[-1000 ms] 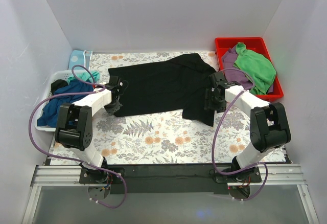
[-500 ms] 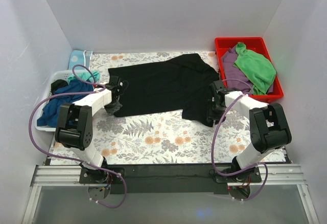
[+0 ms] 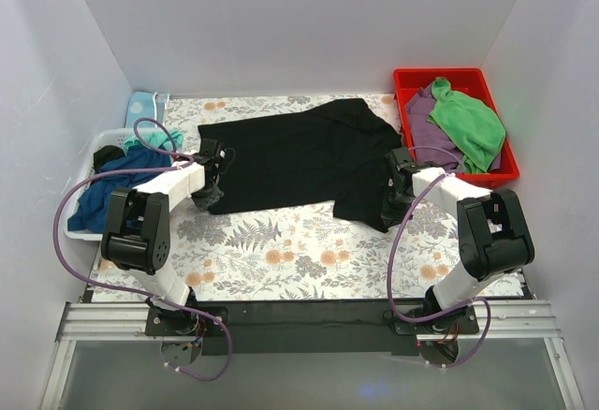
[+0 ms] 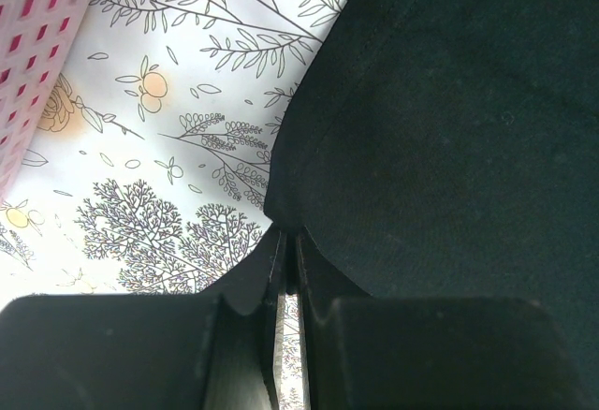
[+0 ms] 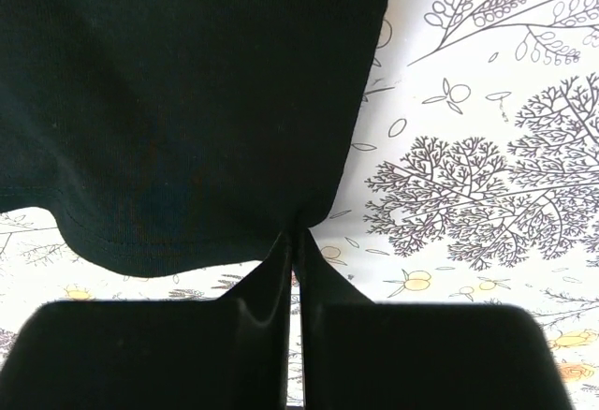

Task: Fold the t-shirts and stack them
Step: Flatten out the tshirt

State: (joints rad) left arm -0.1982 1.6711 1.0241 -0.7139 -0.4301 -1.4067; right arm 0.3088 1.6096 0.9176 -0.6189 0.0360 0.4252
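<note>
A large black t-shirt lies spread across the flowered tablecloth in the top view. My left gripper is shut on its near left corner; the left wrist view shows that black t-shirt pinched between the closed fingertips of the left gripper. My right gripper is shut on the near right corner; in the right wrist view the hem of the black t-shirt is nipped in the right gripper. Dark blue and teal shirts sit in a white basket on the left.
A red tray at the back right holds purple and green cloth. The white basket stands at the left edge, a light blue item behind it. White walls close in the table on three sides.
My right gripper moved down to the shirt's near right corner and closed on it. The left gripper kept its grip without moving.
</note>
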